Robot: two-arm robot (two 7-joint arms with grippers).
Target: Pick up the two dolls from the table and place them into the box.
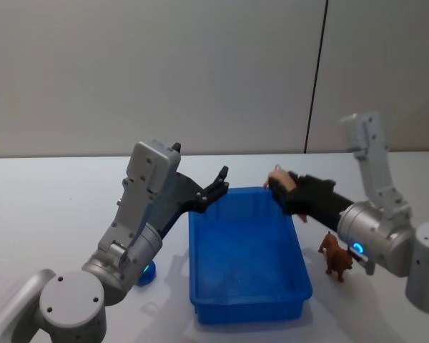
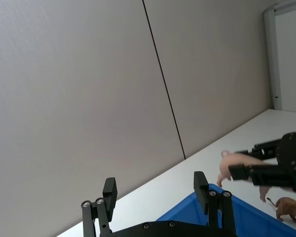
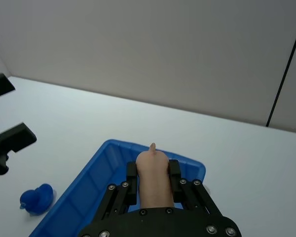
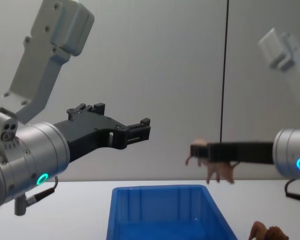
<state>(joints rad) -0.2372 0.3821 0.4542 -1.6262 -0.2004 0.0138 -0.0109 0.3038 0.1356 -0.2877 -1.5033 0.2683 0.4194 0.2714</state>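
My right gripper (image 1: 280, 187) is shut on the pale pink doll (image 1: 277, 175) and holds it in the air above the far right corner of the blue box (image 1: 194, 259). In the right wrist view the pink doll (image 3: 153, 180) sits between the two fingers over the box's rim (image 3: 113, 148). The reddish-brown doll (image 1: 336, 259) stands on the white table (image 1: 43, 207) just right of the box. My left gripper (image 1: 218, 182) hangs open and empty above the box's far left corner; its wrist view shows both fingers (image 2: 201, 183) spread apart.
A small blue toy (image 1: 146, 274) lies on the table to the left of the box, under my left arm. A grey wall stands behind the table. The box's inside looks bare.
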